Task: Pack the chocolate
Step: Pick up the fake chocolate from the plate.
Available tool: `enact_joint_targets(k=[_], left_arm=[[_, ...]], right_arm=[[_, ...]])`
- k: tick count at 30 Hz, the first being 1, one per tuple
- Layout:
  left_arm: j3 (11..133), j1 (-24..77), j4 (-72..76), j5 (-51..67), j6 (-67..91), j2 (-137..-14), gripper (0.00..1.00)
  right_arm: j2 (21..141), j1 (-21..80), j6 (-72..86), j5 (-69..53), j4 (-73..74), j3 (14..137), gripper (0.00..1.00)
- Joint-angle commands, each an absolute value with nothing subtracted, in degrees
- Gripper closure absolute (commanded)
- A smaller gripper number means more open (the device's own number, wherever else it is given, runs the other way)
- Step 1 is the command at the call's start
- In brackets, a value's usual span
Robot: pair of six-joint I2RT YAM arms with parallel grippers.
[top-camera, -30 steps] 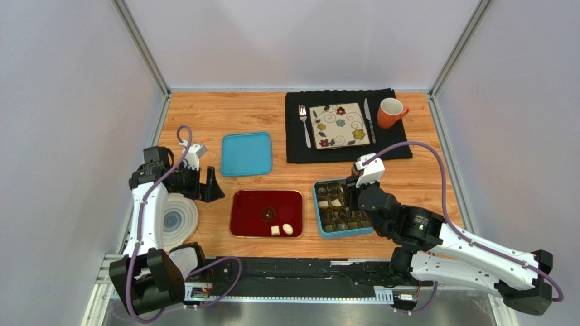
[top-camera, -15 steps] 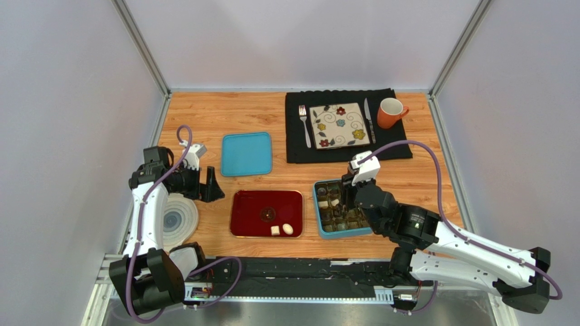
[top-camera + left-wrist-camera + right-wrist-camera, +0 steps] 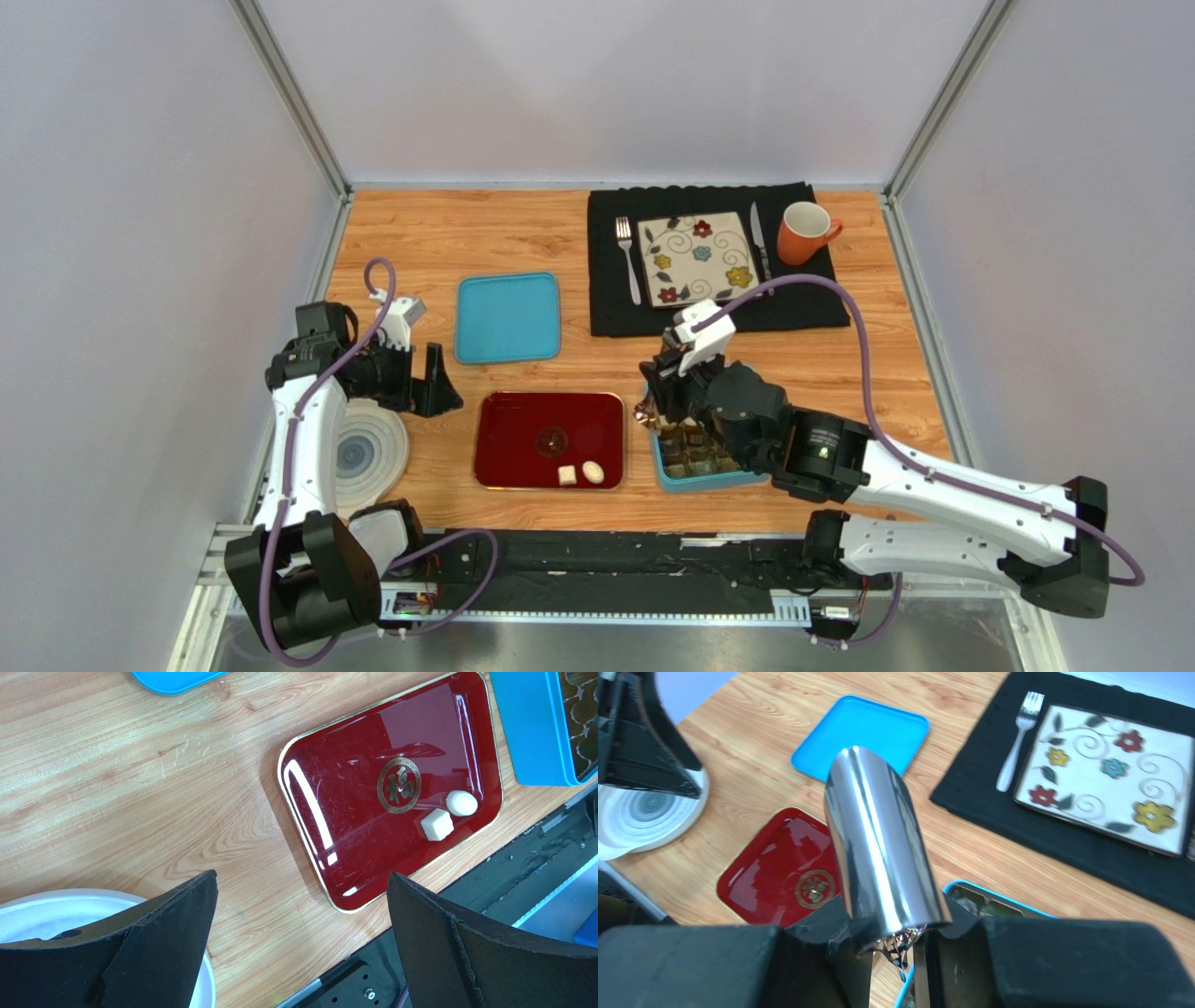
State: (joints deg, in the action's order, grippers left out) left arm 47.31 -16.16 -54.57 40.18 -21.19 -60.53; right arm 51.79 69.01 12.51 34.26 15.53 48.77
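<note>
shows the right gripper (image 3: 896, 941) clamped narrow on shiny metal tongs (image 3: 878, 840), gripped low with the bent end up, probably to squeeze both blades at once; hangs above the left wall of the blue box (image 3: 701, 485), beside the red tray (image 3: 512, 427). hides the tong tips, so cannot tell whether loaded or bare. places two white chocolates (image 3: 435, 824) at the tray's near right corner, within short reach of the tongs, with others already in the box's compartments. shows the left gripper (image 3: 302, 878) spread wide and empty near the left edge of the table (image 3: 421, 238), clear of the work. sets the blue lid (image 3: 508, 317) beyond the tray, likely for closing last.
</note>
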Motion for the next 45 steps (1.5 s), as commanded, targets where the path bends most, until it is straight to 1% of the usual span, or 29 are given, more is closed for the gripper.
enact_joint_targets(k=[1,5,11,13,15,24,30,35,45], left_arm=[[48.4,-16.5,-54.5,41.1,-22.0,-59.7,0.01],[48.7,-16.6,-54.8,41.0,-22.2,-59.6,0.01],[48.9,-16.5,-55.2,40.6,-22.7,-59.4,0.01],[48.9,-16.5,-55.4,40.5,-22.8,-59.3,0.01],[48.9,-16.6,-55.3,40.5,-22.7,-59.2,0.01],[49.1,-16.6,-55.4,40.7,-22.8,-59.3,0.01],[49.3,-16.6,-55.5,40.6,-23.0,-59.3,0.01],[49.3,-16.5,-55.5,40.5,-23.3,-59.3,0.01],[49.7,-16.6,-55.8,40.1,-23.6,-59.2,0.01]], right_arm=[[56.4,70.7,11.2,30.7,5.7,52.3,0.75],[63.8,71.9,12.0,28.5,1.3,53.1,0.76],[71.4,72.8,12.7,27.1,-4.9,54.6,0.75],[73.2,72.9,13.0,26.9,-5.4,55.2,0.72],[73.9,73.0,13.5,26.5,-6.2,55.4,0.69],[76.9,73.8,16.1,25.2,-7.6,55.5,0.63],[78.1,74.2,16.6,25.3,-7.7,55.1,0.63],[78.7,74.2,17.2,25.3,-7.3,54.8,0.59],[78.7,74.4,18.5,25.2,-7.3,53.3,0.59]])
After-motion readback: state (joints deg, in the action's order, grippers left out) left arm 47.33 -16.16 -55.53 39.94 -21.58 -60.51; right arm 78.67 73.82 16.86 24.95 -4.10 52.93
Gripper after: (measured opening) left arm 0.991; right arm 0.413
